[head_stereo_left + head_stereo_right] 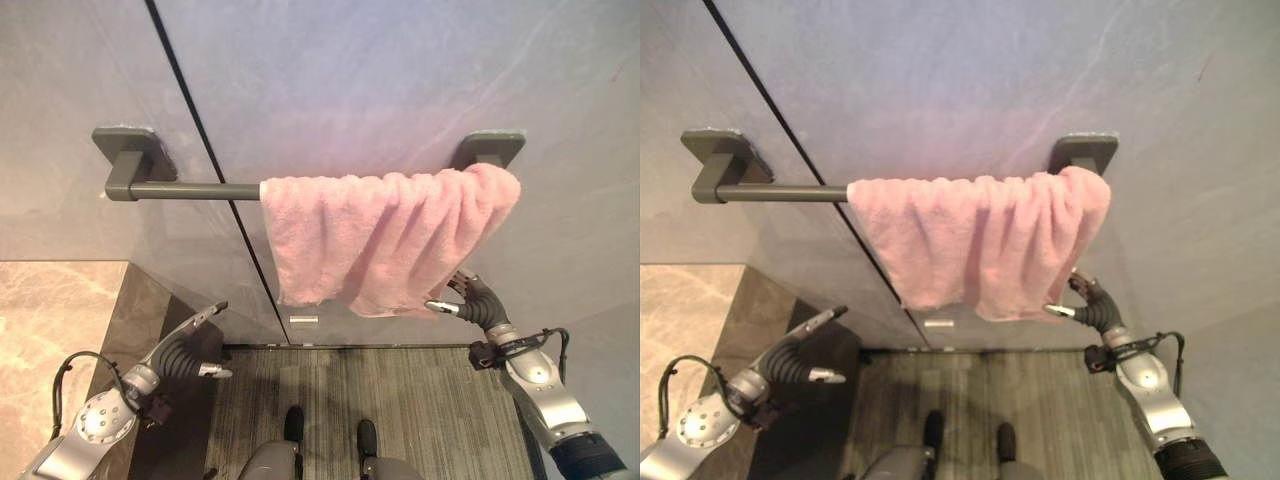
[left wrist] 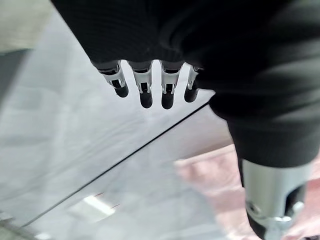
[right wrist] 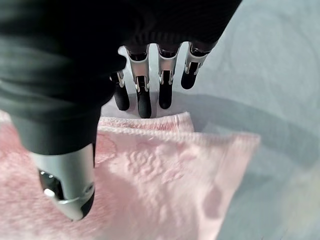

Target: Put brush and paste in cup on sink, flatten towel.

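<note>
Grey wall's rail (image 1: pixel 190 190) holds bunched towel (image 1: pixel 385 238); right robot hand (image 1: pixel 470 300) seemingly spread beneath.

The pink towel (image 1: pixel 385 240) hangs bunched over the right half of the grey towel bar (image 1: pixel 185 190), covering it up to the right bracket (image 1: pixel 488 149). The bar's left half is bare and reachable. Below the bar the wall (image 1: pixel 220 270) lies open. The right hand (image 1: pixel 470 303) sits at the towel's lower right corner.
</note>
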Robot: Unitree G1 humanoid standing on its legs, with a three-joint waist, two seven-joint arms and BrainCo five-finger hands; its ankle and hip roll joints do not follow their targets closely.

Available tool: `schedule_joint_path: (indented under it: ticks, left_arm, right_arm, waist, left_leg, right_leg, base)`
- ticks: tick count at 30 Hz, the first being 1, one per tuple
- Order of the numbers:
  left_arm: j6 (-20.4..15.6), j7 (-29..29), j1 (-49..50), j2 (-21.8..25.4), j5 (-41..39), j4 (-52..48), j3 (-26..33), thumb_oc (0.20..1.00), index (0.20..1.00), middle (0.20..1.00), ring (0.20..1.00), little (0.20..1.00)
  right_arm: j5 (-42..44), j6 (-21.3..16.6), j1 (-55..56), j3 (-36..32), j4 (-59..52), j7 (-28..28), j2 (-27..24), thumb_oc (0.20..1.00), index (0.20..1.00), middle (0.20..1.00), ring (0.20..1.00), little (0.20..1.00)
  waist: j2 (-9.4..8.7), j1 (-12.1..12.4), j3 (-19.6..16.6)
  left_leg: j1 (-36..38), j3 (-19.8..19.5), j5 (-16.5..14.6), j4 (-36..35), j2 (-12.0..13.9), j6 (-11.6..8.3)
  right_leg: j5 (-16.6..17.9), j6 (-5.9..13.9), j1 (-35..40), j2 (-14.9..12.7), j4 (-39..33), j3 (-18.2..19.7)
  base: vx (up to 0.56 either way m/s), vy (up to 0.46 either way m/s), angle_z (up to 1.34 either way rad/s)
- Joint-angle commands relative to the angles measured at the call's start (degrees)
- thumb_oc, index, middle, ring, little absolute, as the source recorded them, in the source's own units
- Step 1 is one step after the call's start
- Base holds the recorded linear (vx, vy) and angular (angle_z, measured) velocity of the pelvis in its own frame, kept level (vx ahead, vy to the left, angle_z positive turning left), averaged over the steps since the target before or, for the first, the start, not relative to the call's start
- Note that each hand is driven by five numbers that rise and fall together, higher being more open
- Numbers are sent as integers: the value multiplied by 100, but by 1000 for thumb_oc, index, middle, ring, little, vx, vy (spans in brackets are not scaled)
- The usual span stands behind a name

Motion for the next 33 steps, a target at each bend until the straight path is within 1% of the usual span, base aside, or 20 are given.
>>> schedule_joint_path:
  ticks: [1,2,7,11,15,16,17,18,19,20,21,22,23,25,27,28,29,31,32,33]
  left_arm:
    - [-122,37,-322,-97,-271,-30,-192,1000,1000,1000,1000,1000]
    - [-105,26,-471,-130,-278,-1,-298,1000,1000,1000,1000,1000]
    - [-32,172,-1103,-393,-235,321,-583,1000,1000,1000,1000,1000]
    - [61,334,-1630,-782,-316,545,-887,1000,1000,1000,1000,1000]
    - [174,390,-1808,-1216,-460,676,-1113,1000,1000,1000,1000,1000]
    - [173,391,-1809,-1217,-460,678,-1114,1000,1000,1000,1000,1000]
    - [197,362,-1744,-1286,-419,632,-1178,1000,1000,1000,1000,1000]
    - [196,362,-1743,-1287,-418,633,-1178,1000,1000,1000,1000,1000]
    - [225,363,-1686,-1352,-387,705,-1181,200,200,200,200,200]
    - [288,301,-1569,-1482,-509,838,-1197,200,200,200,200,200]
    - [333,314,-1470,-1599,-534,941,-1169,200,200,200,200,200]
    - [330,315,-1467,-1601,-532,944,-1173,200,200,200,200,200]
    - [354,352,-1298,-1766,-531,952,-1134,200,200,200,200,200]
    - [350,372,-1136,-1867,-611,828,-1050,200,200,200,200,200]
    - [271,393,-1028,-1773,-595,310,-875,200,200,200,200,200]
    - [58,475,-913,-1528,-525,-644,-576,200,200,200,200,200]
    - [75,471,-887,-1520,-529,-670,-575,200,200,200,200,200]
    - [-103,571,-689,-1420,-597,-1294,-318,200,200,200,200,200]
    - [-188,650,-563,-1396,-631,-1644,-127,200,200,200,200,200]
    - [-259,740,-443,-1460,-748,-1831,18,200,200,200,200,200]
  right_arm:
    - [-28,-112,-625,337,421,-149,123,1000,1000,1000,1000,1000]
    - [-14,-61,-823,518,655,-108,189,1000,1000,1000,1000,1000]
    - [262,62,-1460,1080,830,50,399,1000,1000,1000,1000,1000]
    - [317,184,-2047,1625,799,133,657,1000,1000,1000,1000,1000]
    - [483,284,-2398,1871,807,105,1057,1000,1000,1000,1000,1000]
    - [484,283,-2401,1872,808,105,1058,1000,1000,1000,1000,1000]
    - [507,279,-2453,1912,812,131,1185,200,200,200,200,200]
    - [506,278,-2453,1913,813,130,1186,200,200,200,200,200]
    - [378,284,-2423,1872,816,38,1237,200,200,200,200,200]
    - [81,307,-2335,1771,792,-135,1305,200,200,200,200,200]
    - [38,297,-2175,1684,736,-192,1372,200,200,200,200,200]
    - [35,299,-2165,1684,729,-194,1371,200,200,200,200,200]
    - [34,261,-1822,1463,571,-252,1447,200,200,200,200,200]
    - [-151,177,-1391,1154,154,-372,1333,200,200,200,200,200]
    - [-164,2,-932,753,-552,-430,1212,200,200,200,200,200]
    - [-86,-258,-401,302,-1541,-404,1097,200,200,200,200,200]
    - [-85,-243,-372,296,-1566,-400,1098,200,200,200,200,200]
    - [112,-462,95,71,-2220,-274,1118,200,200,200,200,200]
    - [385,-560,290,-29,-2560,-169,1159,200,200,200,200,200]
    - [558,-634,468,-111,-2722,-122,1208,200,200,200,200,200]
  waist:
    - [-94,84,-413]
    - [-101,109,-437]
    - [-135,112,-490]
    - [-180,118,-527]
    - [-229,121,-539]
    - [-229,121,-538]
    - [-252,125,-557]
    - [-252,125,-557]
    - [-260,110,-570]
    - [-257,82,-572]
    - [-257,67,-579]
    - [-256,69,-583]
    - [-264,35,-603]
    - [-260,-14,-621]
    - [-253,-64,-628]
    - [-257,-118,-641]
    - [-257,-118,-658]
    - [-265,-166,-677]
    - [-278,-174,-686]
    - [-284,-174,-690]
  left_leg:
    - [20,-161,-63,-5,-120,-11]
    - [49,-165,-51,-52,-104,-16]
    - [176,-130,10,-231,-54,-38]
    - [239,-125,68,-371,-12,-62]
    - [291,-130,89,-436,13,-63]
    - [293,-130,89,-438,13,-63]
    - [323,-131,69,-436,22,-58]
    - [325,-130,68,-437,22,-58]
    - [347,-114,56,-442,24,-54]
    - [386,-104,42,-439,33,-46]
    - [408,-97,28,-436,40,-39]
    - [411,-96,26,-437,40,-39]
    - [447,-87,-4,-436,46,-29]
    - [472,-85,-19,-438,57,-24]
    - [484,-98,-27,-438,69,-18]
    - [450,-108,16,-429,73,-25]
    - [490,-113,-30,-447,75,-21]
    - [508,-130,-30,-470,84,-33]
    - [465,-133,22,-462,90,-50]
    - [466,-142,29,-473,95,-59]
  right_leg:
    - [19,295,-309,-58,212,197]
    - [24,294,-291,-50,188,193]
    - [46,270,-246,-12,122,226]
    - [57,246,-215,17,72,206]
    - [63,240,-197,38,62,212]
    - [62,240,-196,38,62,212]
    - [43,238,-170,50,66,219]
    - [42,238,-169,50,66,220]
    - [32,239,-152,57,65,232]
    - [22,233,-130,66,76,259]
    - [13,233,-116,65,82,266]
    - [12,233,-114,65,82,267]
    - [-5,234,-91,69,90,285]
    - [-36,229,-80,70,114,302]
    - [-71,226,-80,74,158,302]
    - [-69,224,-133,82,220,299]
    - [-114,225,-96,82,210,291]
    - [-145,224,-101,83,238,292]
    - [-117,224,-142,81,253,285]
    - [-123,222,-142,81,253,278]
  base:
    - [27,-52,-2]
    - [24,-41,-2]
    - [25,-25,2]
    - [25,-21,0]
    - [15,-18,4]
    - [31,-15,-1]
    - [0,0,0]
    - [38,-14,0]
    - [31,-9,0]
    - [43,-8,-1]
    - [0,0,0]
    - [38,3,-5]
    - [33,4,-7]
    - [20,3,-2]
    - [0,0,0]
    - [30,-6,1]
    - [0,0,0]
    - [26,-2,0]
    - [0,0,0]
    - [0,0,0]
